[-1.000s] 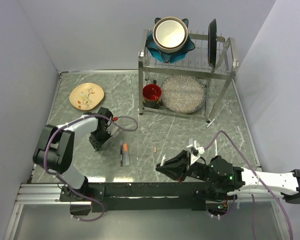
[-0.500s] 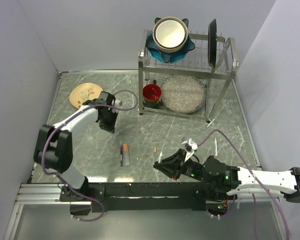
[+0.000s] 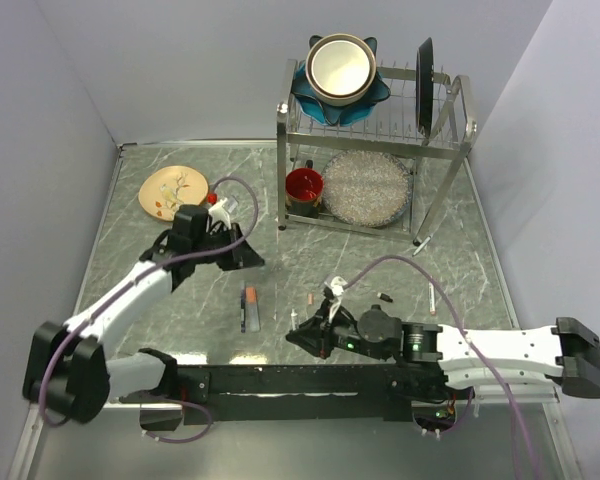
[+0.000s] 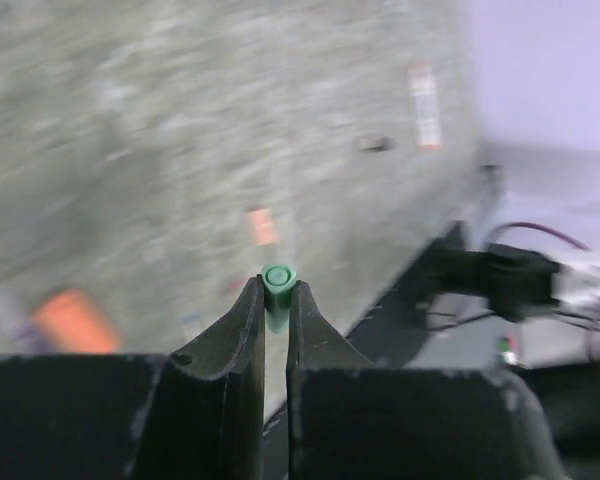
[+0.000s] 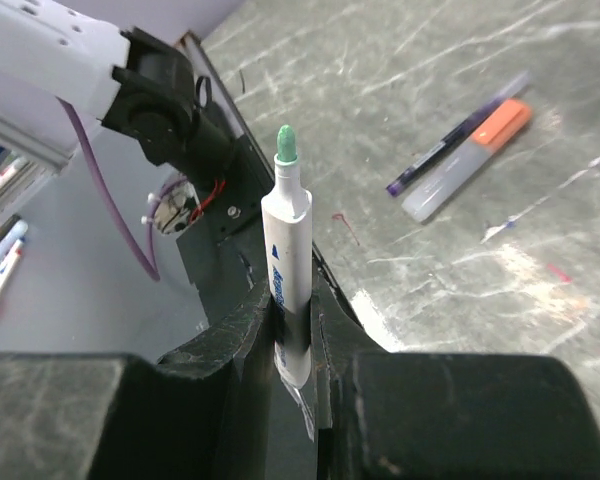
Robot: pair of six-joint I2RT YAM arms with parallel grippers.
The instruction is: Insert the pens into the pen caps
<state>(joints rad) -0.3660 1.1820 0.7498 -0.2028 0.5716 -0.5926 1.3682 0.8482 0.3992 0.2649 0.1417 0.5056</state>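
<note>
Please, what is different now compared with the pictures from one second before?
The left pincer, shut on the green cap, swung right, toward the middle. The right pincer, shut on the white pen, slid left along the near edge. The two pens lying together, the orange cap and the dish rack stayed in place.

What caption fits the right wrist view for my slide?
Right gripper holds an uncapped white pen, green tip up; two more pens lie on the table.
</note>
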